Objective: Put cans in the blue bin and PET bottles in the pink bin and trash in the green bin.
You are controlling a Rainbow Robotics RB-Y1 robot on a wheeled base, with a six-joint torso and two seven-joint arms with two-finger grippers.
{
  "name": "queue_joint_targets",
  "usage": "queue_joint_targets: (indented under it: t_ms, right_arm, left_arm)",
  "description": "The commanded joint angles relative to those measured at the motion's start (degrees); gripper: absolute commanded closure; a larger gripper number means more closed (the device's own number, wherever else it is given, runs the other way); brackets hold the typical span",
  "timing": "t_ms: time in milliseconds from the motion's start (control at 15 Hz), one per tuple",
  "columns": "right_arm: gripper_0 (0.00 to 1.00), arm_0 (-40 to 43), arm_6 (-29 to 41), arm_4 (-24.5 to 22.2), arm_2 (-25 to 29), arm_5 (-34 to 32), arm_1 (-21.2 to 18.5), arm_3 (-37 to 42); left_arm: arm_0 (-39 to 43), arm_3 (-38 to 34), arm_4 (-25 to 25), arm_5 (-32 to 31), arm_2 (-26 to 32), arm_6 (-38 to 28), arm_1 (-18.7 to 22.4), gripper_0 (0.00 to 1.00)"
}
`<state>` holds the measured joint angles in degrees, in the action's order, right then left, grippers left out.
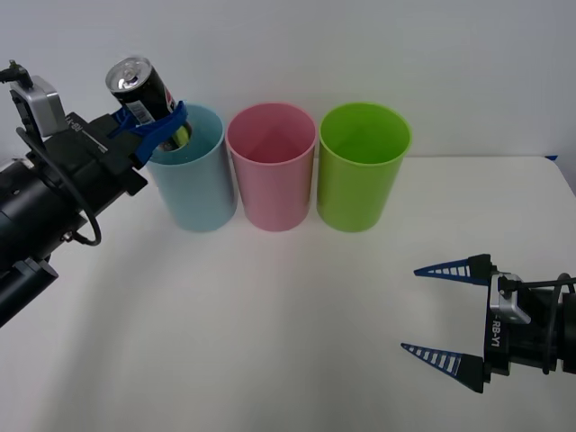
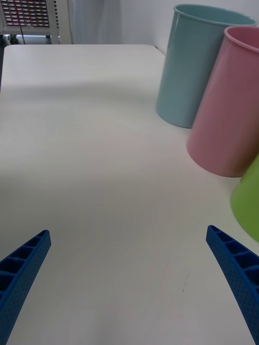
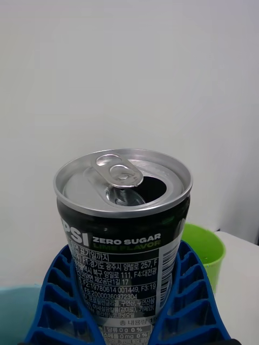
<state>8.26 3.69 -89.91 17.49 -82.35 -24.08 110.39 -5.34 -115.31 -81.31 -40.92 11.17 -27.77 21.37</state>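
Opened black can (image 1: 144,90) tilted over blue bin (image 1: 193,184); pink bin (image 1: 270,171), green bin (image 1: 362,171) beside.

Three cameras: one high overview, two riding the wrists

The front view looks forward and down from above the arms, taking in the white table (image 1: 270,342) with the bins across the upper middle of the frame; the right wrist view sits low over the table, facing the blue bin (image 2: 199,64) and pink bin (image 2: 229,102), both shared with the overview; the left wrist view is very close behind the can (image 3: 123,226), facing the wall
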Motion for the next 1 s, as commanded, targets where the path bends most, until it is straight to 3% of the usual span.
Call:
queue_joint_targets:
  t_ms: [67,533,1000]
  right_arm:
    - [0.00,0.0,0.0,0.0,0.0,0.0,0.0,0.0]
    - [0.00,0.0,0.0,0.0,0.0,0.0,0.0,0.0]
    - [0.00,0.0,0.0,0.0,0.0,0.0,0.0,0.0]
  left_arm:
    - [-3.8,4.1,-3.2,1.2,0.0,-0.4,2.2,1.00]
    - [-17.1,20.5,-9.5,1.6,-0.1,-0.6,3.2,0.99]
    - [-23.6,31.9,-14.8,1.6,-0.1,-0.6,4.4,1.00]
